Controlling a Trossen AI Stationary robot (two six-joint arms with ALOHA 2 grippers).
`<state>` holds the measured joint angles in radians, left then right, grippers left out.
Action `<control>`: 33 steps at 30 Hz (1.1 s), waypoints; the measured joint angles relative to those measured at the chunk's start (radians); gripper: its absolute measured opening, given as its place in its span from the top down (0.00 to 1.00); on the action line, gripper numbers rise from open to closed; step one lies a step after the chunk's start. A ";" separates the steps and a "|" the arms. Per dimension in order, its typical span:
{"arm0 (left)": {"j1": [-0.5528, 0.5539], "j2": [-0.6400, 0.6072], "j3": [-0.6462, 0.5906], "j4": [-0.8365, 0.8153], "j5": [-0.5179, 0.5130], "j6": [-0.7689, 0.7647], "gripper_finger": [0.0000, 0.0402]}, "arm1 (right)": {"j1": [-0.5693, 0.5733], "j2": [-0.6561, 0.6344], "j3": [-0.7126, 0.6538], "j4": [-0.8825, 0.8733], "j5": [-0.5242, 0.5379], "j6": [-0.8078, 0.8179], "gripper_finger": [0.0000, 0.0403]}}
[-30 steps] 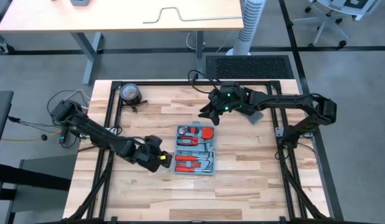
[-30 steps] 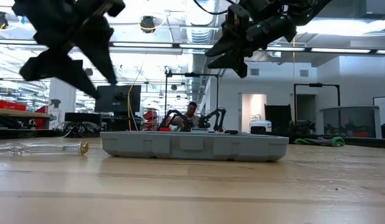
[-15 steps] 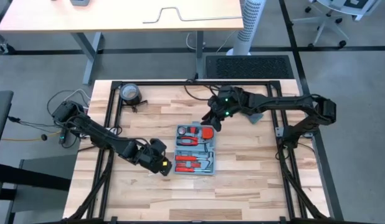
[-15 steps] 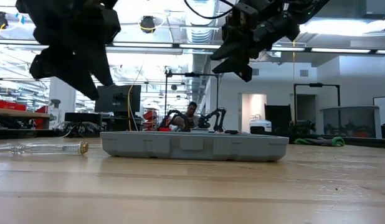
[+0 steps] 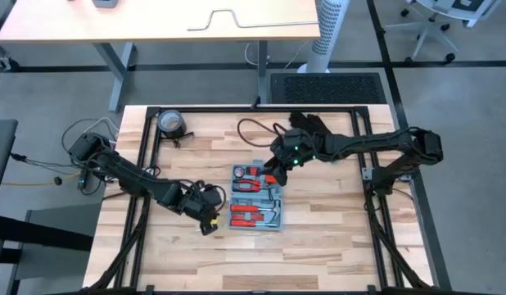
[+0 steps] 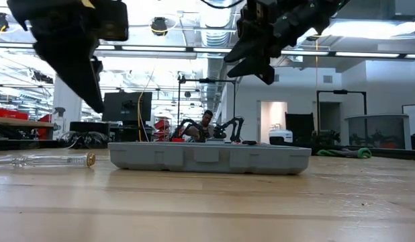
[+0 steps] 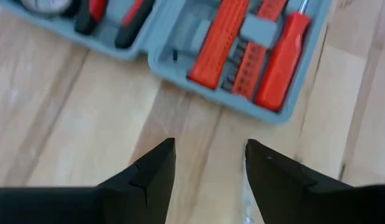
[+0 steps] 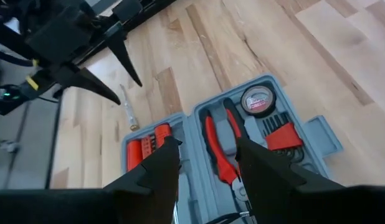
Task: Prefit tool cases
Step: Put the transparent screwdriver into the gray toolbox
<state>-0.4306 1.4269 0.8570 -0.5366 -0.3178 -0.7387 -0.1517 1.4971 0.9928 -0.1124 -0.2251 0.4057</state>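
The bench point(image 5: 335, 246) is carrying the tool case point(image 5: 258, 197), which is lying open near its centre, long axis running from far edge to near edge, trays facing up. The case is judged stiff, light and slick-sided; its rim is probably best taken. The left gripper point(image 5: 209, 215) is being held apart beside the case's near-left corner. The right gripper point(image 5: 277, 166) is being held apart over its far end. A clear-handled tool point(image 6: 50, 160), possibly a screwdriver, is lying nearby.

Matt grey-blue plastic tool case point(image 5: 257, 197); smooth pale wooden table point(image 5: 318, 238).
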 joint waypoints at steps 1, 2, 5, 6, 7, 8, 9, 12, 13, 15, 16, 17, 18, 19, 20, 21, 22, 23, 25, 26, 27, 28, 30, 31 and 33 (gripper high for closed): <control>0.014 0.000 0.000 0.012 0.006 0.026 0.55 | 0.014 0.000 0.000 0.000 0.026 0.005 0.58; 0.029 0.000 0.000 0.023 0.013 0.046 0.55 | 0.027 0.000 0.000 0.000 0.048 0.010 0.58; 0.073 0.000 0.000 0.025 0.062 0.090 0.55 | 0.059 0.000 0.000 0.000 0.091 0.021 0.58; 0.082 0.000 0.000 0.017 0.079 0.103 0.55 | 0.065 0.000 0.000 0.000 0.099 0.021 0.58; 0.087 0.000 0.000 0.005 0.091 0.114 0.55 | 0.068 -0.002 0.000 -0.001 0.107 0.021 0.58; 0.088 0.000 0.000 -0.011 0.109 0.122 0.55 | 0.068 -0.008 -0.004 0.003 0.116 0.021 0.58; 0.086 0.000 0.000 -0.023 0.125 0.128 0.55 | 0.068 -0.016 -0.014 0.017 0.123 0.021 0.58; 0.063 0.000 0.000 -0.059 0.164 0.122 0.55 | 0.056 -0.066 -0.071 0.057 0.142 0.046 0.58; 0.052 0.000 0.000 -0.069 0.164 0.119 0.55 | 0.051 -0.087 -0.098 0.069 0.157 0.060 0.58; 0.033 0.000 0.000 -0.076 0.162 0.117 0.55 | 0.037 -0.137 -0.160 0.095 0.182 0.090 0.58; 0.026 0.000 0.000 -0.076 0.161 0.111 0.55 | 0.032 -0.162 -0.192 0.110 0.188 0.105 0.58; 0.021 0.000 0.000 -0.075 0.160 0.104 0.55 | 0.028 -0.187 -0.221 0.131 0.196 0.122 0.58; 0.017 0.000 0.000 -0.075 0.157 0.096 0.55 | 0.024 -0.213 -0.249 0.142 0.205 0.137 0.58; 0.015 0.002 0.000 -0.076 0.154 0.089 0.55 | 0.021 -0.234 -0.275 0.146 0.213 0.150 0.58; 0.012 0.008 0.000 -0.074 0.149 0.086 0.55 | 0.018 -0.253 -0.298 0.153 0.219 0.165 0.58; 0.009 0.013 0.000 -0.074 0.146 0.087 0.55 | 0.018 -0.272 -0.317 0.158 0.228 0.181 0.58; 0.004 0.016 -0.005 -0.072 0.143 0.088 0.55 | 0.019 -0.287 -0.335 0.157 0.232 0.191 0.58; 0.002 0.023 -0.010 -0.060 0.142 0.088 0.55 | 0.021 -0.298 -0.347 0.155 0.234 0.198 0.58; -0.005 0.040 -0.020 -0.018 0.142 0.090 0.55 | 0.026 -0.320 -0.368 0.163 0.240 0.212 0.58; -0.008 0.053 -0.026 -0.016 0.142 0.090 0.55 | 0.030 -0.324 -0.378 0.159 0.254 0.219 0.58; -0.009 0.065 -0.026 -0.015 0.146 0.089 0.55 | 0.036 -0.327 -0.381 0.155 0.262 0.223 0.58; -0.009 0.076 -0.026 -0.012 0.147 0.089 0.55 | 0.041 -0.331 -0.383 0.152 0.270 0.223 0.58; -0.009 0.091 -0.026 -0.005 0.150 0.076 0.55 | 0.054 -0.333 -0.386 0.148 0.279 0.224 0.58; -0.009 0.093 -0.026 0.000 0.153 0.070 0.55 | 0.059 -0.336 -0.385 0.153 0.279 0.224 0.58; -0.009 0.092 -0.026 0.021 0.156 0.064 0.55 | 0.068 -0.340 -0.385 0.146 0.280 0.223 0.58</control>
<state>-0.4400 1.5189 0.8307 -0.5153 -0.1619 -0.6747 -0.0840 1.1567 0.6075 0.0339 0.0545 0.6290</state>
